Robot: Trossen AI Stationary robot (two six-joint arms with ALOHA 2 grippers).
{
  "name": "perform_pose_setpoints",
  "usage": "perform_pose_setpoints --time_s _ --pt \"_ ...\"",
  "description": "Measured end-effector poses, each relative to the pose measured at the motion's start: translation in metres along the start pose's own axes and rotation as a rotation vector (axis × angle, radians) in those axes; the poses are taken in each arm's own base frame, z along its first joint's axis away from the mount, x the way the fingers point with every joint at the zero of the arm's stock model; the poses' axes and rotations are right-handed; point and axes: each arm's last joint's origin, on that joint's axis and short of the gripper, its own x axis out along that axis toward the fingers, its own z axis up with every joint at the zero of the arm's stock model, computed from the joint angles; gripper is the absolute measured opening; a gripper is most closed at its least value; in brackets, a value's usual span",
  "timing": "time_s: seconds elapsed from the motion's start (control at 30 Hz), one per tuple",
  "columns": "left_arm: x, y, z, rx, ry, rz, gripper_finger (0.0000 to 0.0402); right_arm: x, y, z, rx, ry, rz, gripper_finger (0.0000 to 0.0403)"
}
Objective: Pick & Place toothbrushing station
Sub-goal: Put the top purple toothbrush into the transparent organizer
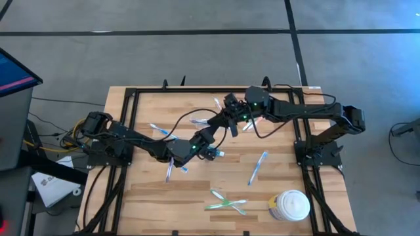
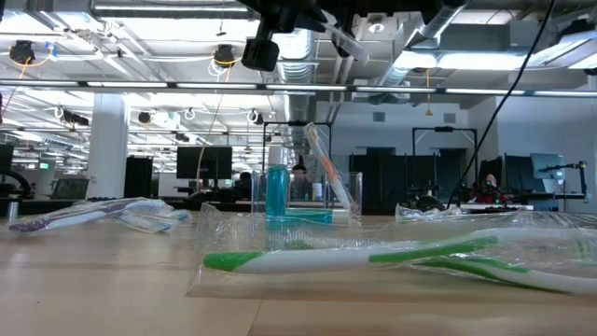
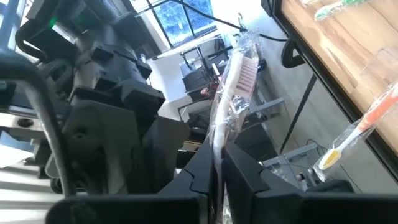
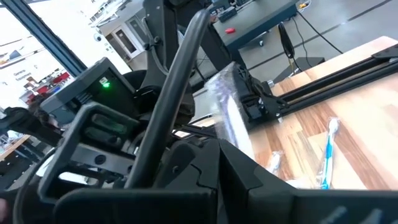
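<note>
Pinching a slim whitish toothbrush in crinkled clear wrapping (image 3: 233,81), the left gripper (image 3: 219,163) had its two dark, angular fingers drawn in narrow on the handle, the pinkish bristle head standing out beyond the fingertips. Seen from above, that gripper (image 1: 209,152) hung over the middle of the pale wood-plank table (image 1: 144,190), and the right gripper (image 1: 231,118) sat just beyond it, toward the far edge, the two arms nearly meeting. The right gripper's fingers were closed tight at the same wrapped toothbrush (image 4: 231,118), a glossy, wrinkled film around a pale bluish handle; what lay under the film was hard to make out.

Below and beyond the left gripper in its wrist view lay an orange-handled toothbrush with a yellow tip (image 3: 364,127) in clear film. On the near side of both grippers a thin translucent blue toothbrush (image 1: 258,168) lay flat, and nearer still a crossed pair of green-and-white toothbrushes (image 1: 226,203) in shiny wrap. Beside those stood a squat white round lidded jar (image 1: 289,206).

From table height, a small clear see-through plastic holder (image 2: 312,177) stood upright under the arms, with a smooth teal tube (image 2: 277,191) standing against it and a wrapped brush leaning inside.
</note>
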Motion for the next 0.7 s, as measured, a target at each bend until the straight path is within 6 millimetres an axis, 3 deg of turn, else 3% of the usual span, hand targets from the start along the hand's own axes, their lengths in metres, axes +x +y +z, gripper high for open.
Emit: perform_pose_setpoints --time_s 0.7 --pt "-0.013 0.002 0.005 -0.222 0.069 -0.016 0.001 -0.012 -0.028 0.008 -0.003 0.005 -0.099 0.0"
